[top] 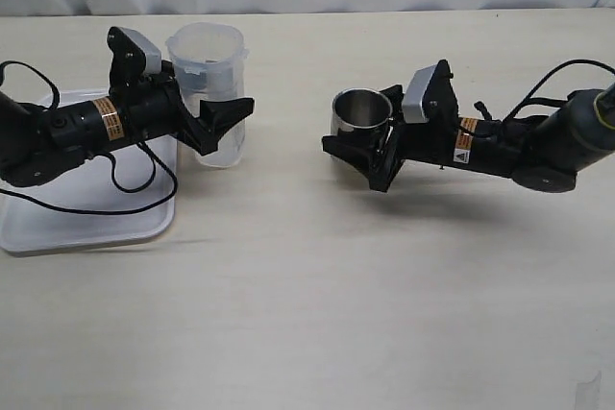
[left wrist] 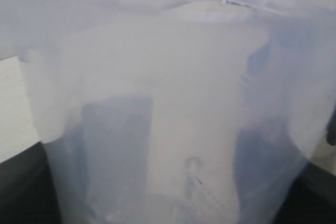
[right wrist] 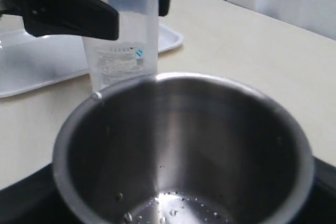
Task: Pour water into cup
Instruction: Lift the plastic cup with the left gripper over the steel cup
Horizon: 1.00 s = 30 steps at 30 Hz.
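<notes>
Both held low: left hand (top: 227, 118) clasps beaker (top: 207, 53), right hand (top: 357, 137) clasps cup (top: 361, 108).

You get even, soft light from above on the pale beige surface (top: 307, 314); shadows on it are faint and soft-edged. Your left wrist view is filled by the translucent plastic measuring beaker (left wrist: 168, 119), milky and wholly out of focus. In your right wrist view the short brushed-steel cup (right wrist: 184, 145) carries soft white glare on its inner wall, and its near rim blurs.
</notes>
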Each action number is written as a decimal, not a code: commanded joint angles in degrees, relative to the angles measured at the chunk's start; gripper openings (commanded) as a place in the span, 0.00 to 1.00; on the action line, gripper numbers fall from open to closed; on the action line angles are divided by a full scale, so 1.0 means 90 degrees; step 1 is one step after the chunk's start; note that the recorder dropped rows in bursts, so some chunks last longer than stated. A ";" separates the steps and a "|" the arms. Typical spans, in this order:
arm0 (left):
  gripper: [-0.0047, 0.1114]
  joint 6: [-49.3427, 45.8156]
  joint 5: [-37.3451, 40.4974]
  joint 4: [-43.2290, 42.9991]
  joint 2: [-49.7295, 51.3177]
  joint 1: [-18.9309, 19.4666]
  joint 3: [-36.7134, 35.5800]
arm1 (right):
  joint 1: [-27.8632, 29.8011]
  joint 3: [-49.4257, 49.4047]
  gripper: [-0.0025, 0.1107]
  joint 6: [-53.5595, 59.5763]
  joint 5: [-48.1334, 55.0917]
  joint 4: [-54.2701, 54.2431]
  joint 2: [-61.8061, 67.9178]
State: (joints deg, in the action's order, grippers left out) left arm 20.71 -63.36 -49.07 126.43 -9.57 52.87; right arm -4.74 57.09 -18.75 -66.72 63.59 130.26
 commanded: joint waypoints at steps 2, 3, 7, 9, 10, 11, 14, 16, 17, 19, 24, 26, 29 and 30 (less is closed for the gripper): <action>0.04 0.0166 -0.0136 -0.0065 -0.0267 -0.0057 0.0140 | -0.0008 0.0092 0.06 -0.0119 -0.0360 0.0544 -0.0077; 0.04 0.0303 -0.0120 -0.0089 -0.0267 -0.0072 0.0209 | -0.0008 0.0141 0.06 -0.0168 -0.0360 0.0690 -0.0077; 0.04 0.0397 0.0108 -0.0196 -0.0267 -0.0288 0.0472 | -0.0086 0.0279 0.06 -0.0487 -0.0360 0.1010 -0.0077; 0.04 0.0397 0.0285 -0.0228 -0.0267 -0.0437 0.0631 | -0.0206 0.0385 0.06 -0.0487 -0.0360 0.1236 -0.0077; 0.04 0.0397 0.0447 -0.0275 -0.0267 -0.0520 0.0731 | -0.0279 0.0426 0.06 -0.0487 -0.0360 0.1299 -0.0077; 0.04 0.0397 0.0647 -0.0273 -0.0267 -0.0605 0.0825 | -0.0333 0.0461 0.06 -0.0487 -0.0360 0.1346 -0.0077; 0.04 0.0397 0.0991 -0.0273 -0.0267 -0.0807 0.1073 | -0.0514 0.0515 0.06 -0.0487 -0.0360 0.1345 -0.0077; 0.04 0.0397 0.1156 -0.0298 -0.0267 -0.0880 0.1235 | -0.0592 0.0544 0.06 -0.0521 -0.0360 0.1332 -0.0077; 0.04 0.0371 0.1232 -0.0297 -0.0267 -0.0927 0.1304 | -0.0604 0.0544 0.06 -0.0521 -0.0360 0.1332 -0.0077; 0.04 0.0341 0.1263 -0.0311 -0.0267 -0.0967 0.1391 | -0.0604 0.0544 0.06 -0.0521 -0.0360 0.1332 -0.0077; 0.04 -0.0434 0.1269 -0.0325 -0.0267 -0.1047 0.1457 | -0.0604 0.0544 0.06 -0.0521 -0.0360 0.1317 -0.0077; 0.04 -0.0701 0.1269 -0.0325 -0.0267 -0.1085 0.1457 | -0.0604 0.0544 0.06 -0.0521 -0.0360 0.1317 -0.0077; 0.04 -0.0973 0.1269 -0.0360 -0.0267 -0.1127 0.1457 | -0.0604 0.0544 0.06 -0.0521 -0.0360 0.1317 -0.0077; 0.04 -0.1089 0.1269 -0.0374 -0.0267 -0.1145 0.1457 | -0.0604 0.0544 0.06 -0.0521 -0.0360 0.1317 -0.0077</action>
State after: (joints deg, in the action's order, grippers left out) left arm 13.95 -49.99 -52.62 125.04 -19.21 65.57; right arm -10.13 61.66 -23.16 -68.85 75.77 130.12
